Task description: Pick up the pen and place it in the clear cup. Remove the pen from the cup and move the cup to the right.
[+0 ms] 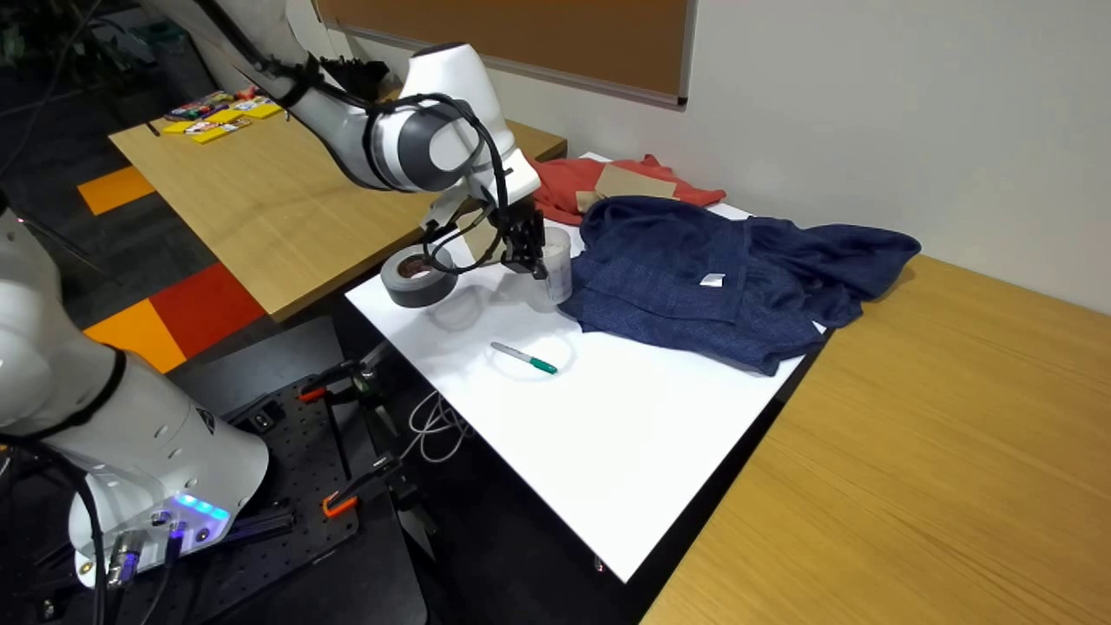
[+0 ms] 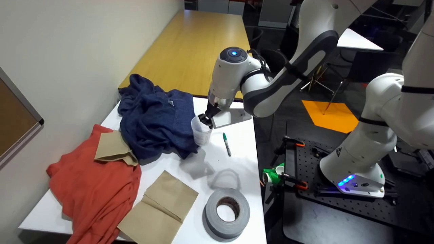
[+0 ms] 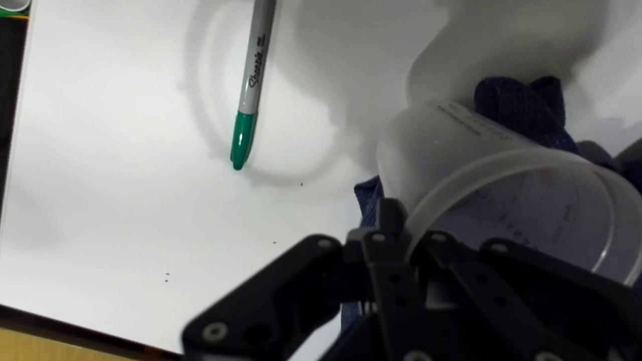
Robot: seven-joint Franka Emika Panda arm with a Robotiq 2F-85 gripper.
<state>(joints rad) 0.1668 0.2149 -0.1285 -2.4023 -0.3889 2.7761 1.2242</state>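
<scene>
gripper (image 3: 411,240) clamped on the rim of the clear cup (image 2: 202,136) rn, next to the navy garment (image 2: 156,118); green pen (image 2: 227,144) lying nearby on the white tbl (image 1: 625,443), wood tbl (image 1: 972,434) right beside it, brown board (image 1: 538,30) up on the wall (image 1: 868,113)

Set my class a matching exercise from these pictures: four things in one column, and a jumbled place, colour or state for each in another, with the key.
1. pen
2. clear cup
3. tape roll
4. red garment

A. partly under brown paper
B. held at the rim by the gripper
C. green-capped
D. grey, ring-shaped

Pairs: 1-C; 2-B; 3-D; 4-A
</scene>
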